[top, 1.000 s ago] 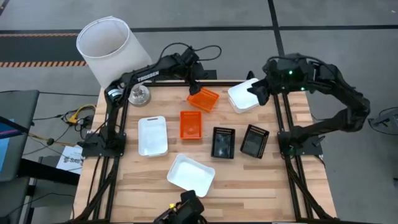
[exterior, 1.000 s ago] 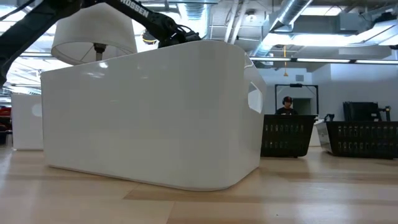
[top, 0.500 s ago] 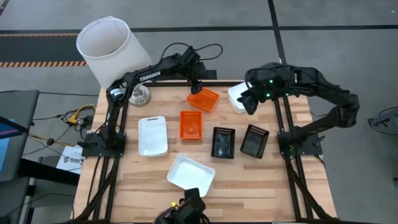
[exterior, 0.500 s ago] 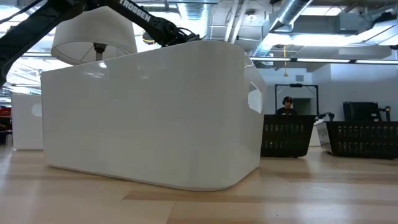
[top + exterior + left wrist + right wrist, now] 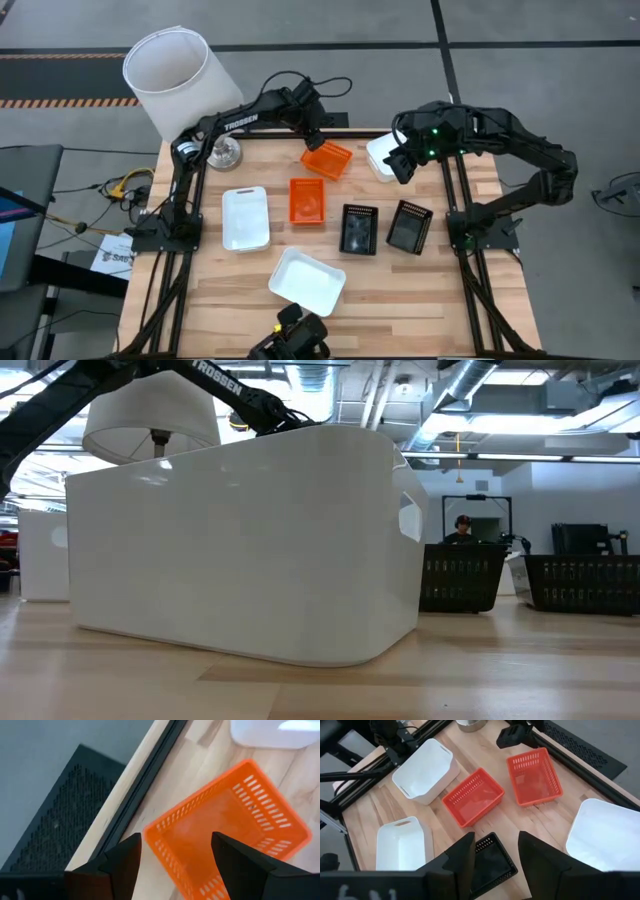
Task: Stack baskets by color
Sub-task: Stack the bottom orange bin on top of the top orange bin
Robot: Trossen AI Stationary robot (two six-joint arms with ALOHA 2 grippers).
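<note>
The right gripper (fingers parted, empty) hung over the edge of the white basket, while the open left gripper hovered over an orange basket.

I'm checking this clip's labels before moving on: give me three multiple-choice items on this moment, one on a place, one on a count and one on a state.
1. The left gripper is over: A) an orange basket; B) a black basket; C) the lampshade.
2. Orange baskets showing in the high view: A) one; B) two; C) four.
3. The right gripper is: A) shut on a black basket; B) open, holding nothing; C) shut on a white basket.

Key:
- 1 A: its wrist view looks straight onto orange slotted walls.
- 2 B: the second orange basket lies nearer the middle.
- 3 B: its fingers stand apart, gripping nothing.
</note>
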